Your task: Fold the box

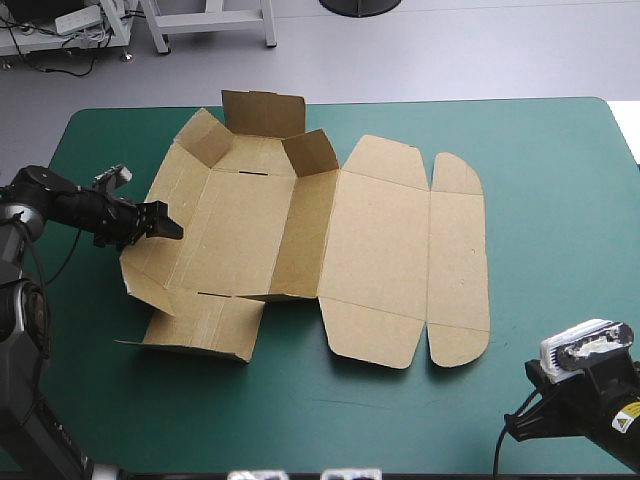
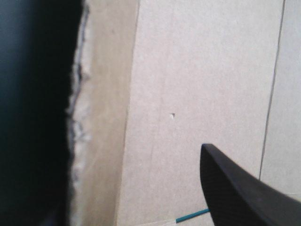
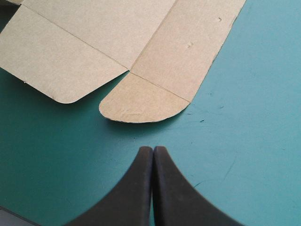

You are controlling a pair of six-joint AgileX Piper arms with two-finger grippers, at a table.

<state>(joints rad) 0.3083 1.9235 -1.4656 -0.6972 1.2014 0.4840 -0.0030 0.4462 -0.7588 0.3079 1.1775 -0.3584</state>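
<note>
The brown box (image 1: 380,250) lies cut open across the middle of the table. Its right half, with two rounded tabs, is flat. On its left half the far flaps (image 1: 262,112) and a middle wall (image 1: 305,235) stand raised, and a near flap (image 1: 205,325) lies outward. My left gripper (image 1: 165,222) is at the box's left wall, open. In the left wrist view one black finger (image 2: 235,188) shows over the board (image 2: 197,70), with the wall's rough edge (image 2: 77,117) beside it. My right gripper (image 3: 153,149) is shut, empty, above the cover just short of a rounded tab (image 3: 146,101).
The right arm (image 1: 590,390) sits at the table's front right corner, apart from the box. Teal-green cover (image 1: 560,200) stretches from the box to the right edge, and a strip of it (image 1: 350,410) runs along the front.
</note>
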